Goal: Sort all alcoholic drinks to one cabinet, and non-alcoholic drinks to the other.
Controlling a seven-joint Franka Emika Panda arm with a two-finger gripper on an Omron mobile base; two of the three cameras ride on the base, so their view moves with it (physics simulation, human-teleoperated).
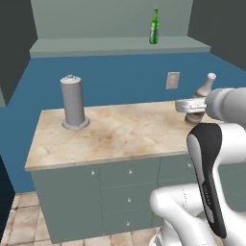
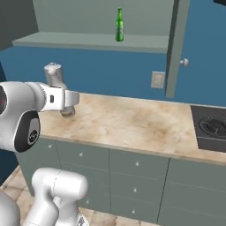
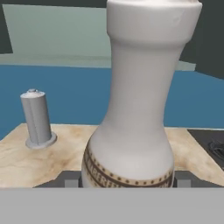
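Pale bottle (image 3: 135, 109) with a narrow neck fills the centre of the hand view, held above the marble surface (image 1: 120, 134); the hand (image 3: 127, 179) grips its patterned base between both fingers. Upper centre in both base views, a green bottle (image 1: 153, 26) stands in the open cabinet (image 1: 120, 45). A grey cylinder (image 1: 73, 102) stands left on the surface.

Pale bottle (image 3: 135, 109) held above worktop (image 1: 120, 134) right betw. hand's (image 3: 127, 179) fingers, cylinder (image 3: 37, 118) on worktop well left of hand & further back, green bottle (image 1: 154, 26) up on cabinet shelf (image 1: 96, 46) beyond hand.
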